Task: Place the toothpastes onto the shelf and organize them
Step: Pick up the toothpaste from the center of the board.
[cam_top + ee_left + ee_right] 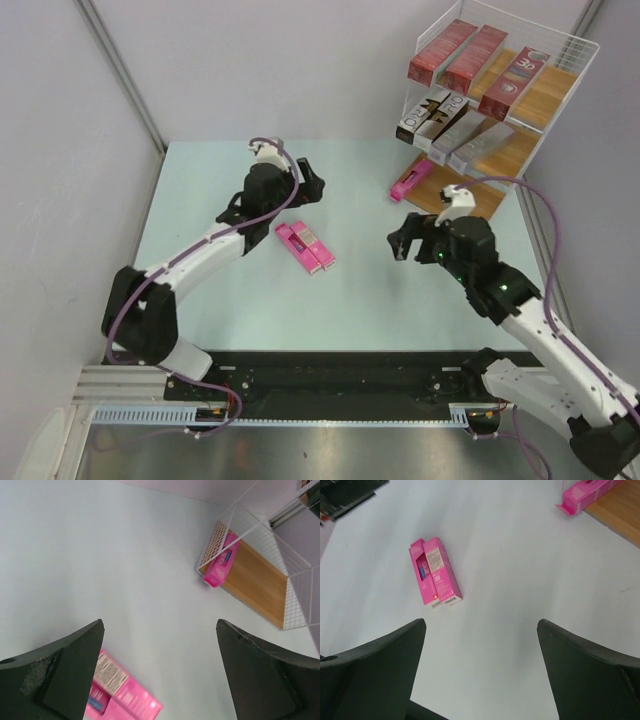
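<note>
Nearest me, my right gripper [403,240] hangs over the table [200,200] just in front of the shelf [553,98], off its left front corner, with its nose turned away from the shelf. The jaws are spread as wide as they go. There's nothing between them, and its wrist camera shows only bare table in the gap.

Further left of the shelf and well clear of it, two pink cartons [305,247] lie flat on the table. They're side by side, touching along their long sides, and set on a slant.

Just beyond that pair, also on the shelf's left, my left gripper [303,186] hovers above the table. It's gaping wide too, and empty. Its wrist camera catches the pair at the bottom edge beside the left finger and looks straight across at the shelf's lowest board.

Now the shelf itself. On the lowest board a third pink carton [411,180] lies along the left wire wall, its near end poking out past the board's front edge. The rest of that board that I can see is bare wood.

One board up, black cartons [455,130] with white print sit side by side on the left part, silver-grey ones to their right.

On the top board there are three dark red cartons [475,58]. Two are together at the left and the third is set apart to their right. All three lie flat, lengthwise front to back.
</note>
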